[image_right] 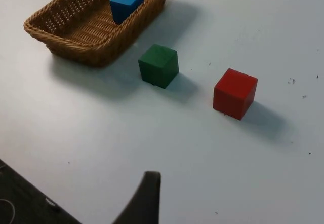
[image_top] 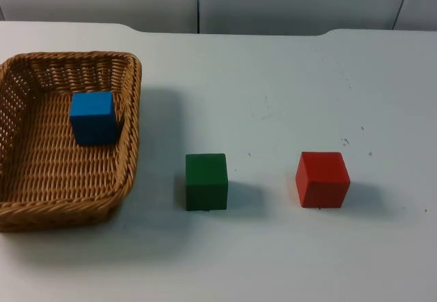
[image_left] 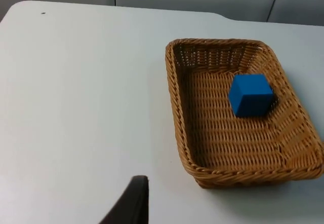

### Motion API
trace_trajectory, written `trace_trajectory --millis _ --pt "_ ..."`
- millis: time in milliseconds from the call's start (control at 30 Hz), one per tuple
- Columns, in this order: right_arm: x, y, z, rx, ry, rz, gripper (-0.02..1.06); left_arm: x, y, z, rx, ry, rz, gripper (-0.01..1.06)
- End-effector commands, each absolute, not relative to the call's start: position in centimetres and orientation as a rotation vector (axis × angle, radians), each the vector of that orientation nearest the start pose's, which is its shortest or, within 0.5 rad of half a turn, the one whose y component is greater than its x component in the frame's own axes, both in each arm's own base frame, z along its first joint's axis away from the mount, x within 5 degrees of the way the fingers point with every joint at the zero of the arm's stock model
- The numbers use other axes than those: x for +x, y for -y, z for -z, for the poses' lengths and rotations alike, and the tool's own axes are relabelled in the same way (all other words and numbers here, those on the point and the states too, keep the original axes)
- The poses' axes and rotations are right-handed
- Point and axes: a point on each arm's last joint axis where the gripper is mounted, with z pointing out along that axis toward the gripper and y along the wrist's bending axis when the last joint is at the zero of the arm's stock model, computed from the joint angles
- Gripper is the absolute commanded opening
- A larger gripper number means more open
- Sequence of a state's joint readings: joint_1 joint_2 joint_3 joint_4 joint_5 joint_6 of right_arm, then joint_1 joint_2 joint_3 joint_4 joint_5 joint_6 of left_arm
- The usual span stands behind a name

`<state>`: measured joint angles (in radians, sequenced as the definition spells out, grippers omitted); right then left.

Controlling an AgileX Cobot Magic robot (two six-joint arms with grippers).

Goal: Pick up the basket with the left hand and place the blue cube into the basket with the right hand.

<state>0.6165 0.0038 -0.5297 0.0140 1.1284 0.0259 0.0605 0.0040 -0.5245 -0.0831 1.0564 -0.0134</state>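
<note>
The white table (image_top: 287, 76) carries a wicker basket (image_top: 130, 111) at nine o'clock, standing on the table top. The blue cube (image_top: 92, 116) sits inside it, toward its far wall. A green cube (image_top: 206, 181) lies near six o'clock just beside the basket; a red cube (image_top: 322, 179) toward four o'clock. The left gripper (image_left: 132, 203) and right gripper (image_right: 144, 198) hang above the table, touching nothing; I cannot tell how far either is spread.

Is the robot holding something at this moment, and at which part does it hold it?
Nothing is held. The basket rests on the table with the blue cube inside; no end effector touches either.
</note>
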Motion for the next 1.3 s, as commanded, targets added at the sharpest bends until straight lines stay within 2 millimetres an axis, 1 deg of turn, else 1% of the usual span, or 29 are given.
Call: trace_trajectory --millis 0,167,400,500,633,1100,1167,1200,1267 --pt "-1.03 0.66 -28.23 -0.619 -2.004 -0.397 0.91 -0.72 0.85 -28.35 -0.060 -2.020 0.079 1.05" --pt "-0.96 0.74 -28.25 -0.616 -2.000 -0.382 0.91 -0.64 0.83 -27.97 -0.061 -2.041 0.078 1.05" --pt "-0.96 0.74 -28.25 -0.622 -1.998 -0.378 0.91 -0.64 0.83 -27.97 -0.061 -2.041 0.078 1.05" --pt "-0.95 0.73 -28.29 -0.659 -1.979 -0.356 0.91 -0.64 0.83 -27.97 -0.061 -2.041 0.078 1.05" --pt "-0.47 0.55 -27.88 -0.652 -1.965 -0.340 0.91 -0.64 0.83 -27.97 -0.061 -2.041 0.078 1.05" --pt "-0.45 0.57 -27.90 -0.648 -1.963 -0.338 0.91 -0.64 0.83 -27.97 -0.061 -2.041 0.078 1.05" --pt "-0.42 0.61 -27.90 -0.637 -1.967 -0.338 0.95 -0.64 0.83 -27.97 -0.061 -2.041 0.078 1.05" --pt "-0.42 0.61 -27.90 -0.637 -1.967 -0.338 0.95 -0.64 0.83 -27.97 -0.061 -2.041 0.078 1.05" --pt "-0.33 0.75 -27.90 -0.612 -1.973 -0.328 1.03 -0.64 0.83 -27.97 -0.061 -2.041 0.078 1.05"
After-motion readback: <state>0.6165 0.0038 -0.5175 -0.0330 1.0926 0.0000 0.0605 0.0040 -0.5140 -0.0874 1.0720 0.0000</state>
